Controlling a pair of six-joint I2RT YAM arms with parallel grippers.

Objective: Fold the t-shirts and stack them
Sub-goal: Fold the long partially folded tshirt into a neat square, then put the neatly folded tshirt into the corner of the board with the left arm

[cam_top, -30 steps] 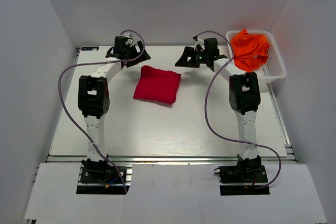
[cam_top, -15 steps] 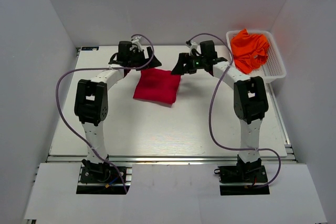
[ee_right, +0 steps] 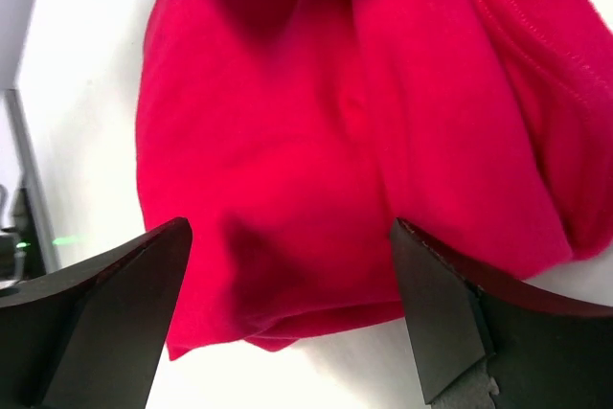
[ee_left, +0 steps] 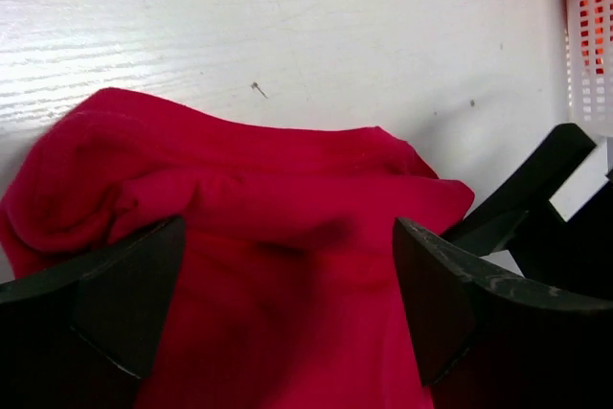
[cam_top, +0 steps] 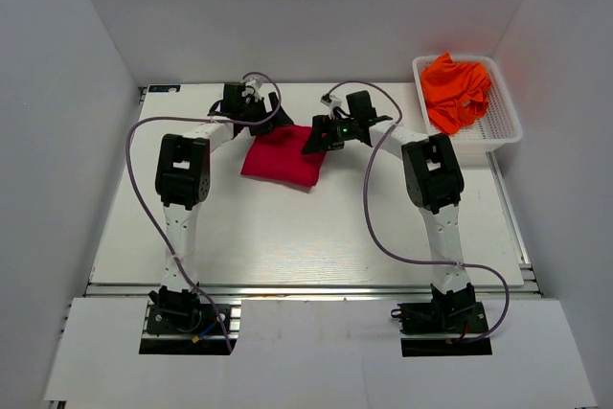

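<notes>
Hovering over the folded red t-shirt (cam_top: 283,154) at the counter's (cam_top: 287,237) far middle, left fingers (ee_left: 96,323) and right fingers (ee_right: 105,313) stand open, empty; orange t-shirts (cam_top: 457,90) lie crumpled in the far-right basket (cam_top: 503,131), not yet folded.

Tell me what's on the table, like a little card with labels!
red t-shirt: folded, lying on the table
orange t-shirts: crumpled heap in the white basket, far right corner
left gripper: open, over the red t-shirt's far left corner
right gripper: open, over its far right corner
held: nothing
</notes>
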